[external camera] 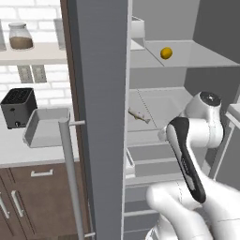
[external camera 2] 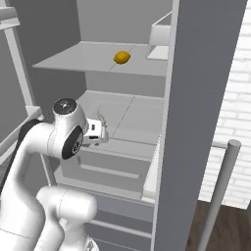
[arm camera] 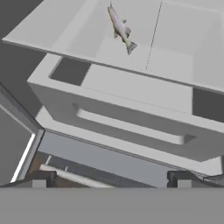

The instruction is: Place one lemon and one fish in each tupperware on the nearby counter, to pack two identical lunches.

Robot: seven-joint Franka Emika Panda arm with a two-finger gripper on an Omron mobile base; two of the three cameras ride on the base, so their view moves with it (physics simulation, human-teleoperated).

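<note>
Item 1, tool: the two-finger tool of the white arm is standing with its two small dark tips wide apart and nothing between them. In the hand view it is pointing into the open refrigerator, over the front of a pale grey drawer and toward the shelf behind that drawer. In the right base view the tool is hanging just ahead of the arm's round joint, at the level of the middle shelf.

Item 2, slender grey-tan fish: it is lying flat on the pale grey middle shelf of the refrigerator, well apart from the tool tips, tail end toward the shelf's front. Judged: light, thin and likely slippery, so it is asking for a pinch across the thick mid-body, not the tail.

Item 3, small round bright-yellow lemon: it is sitting on the upper shelf, above the fish. Judged: firm, light, prone to rolling; take it across its middle.

Item 4, shallow light-grey rectangular tupperware: it is resting on the white desk beside a black toaster, outside the grey refrigerator door.

Views: the left base view is giving the desk, tub and toaster, plus the fish and lemon; the right base view is giving the tool's position; the hand view is giving the fish's outline most clearly.
</note>
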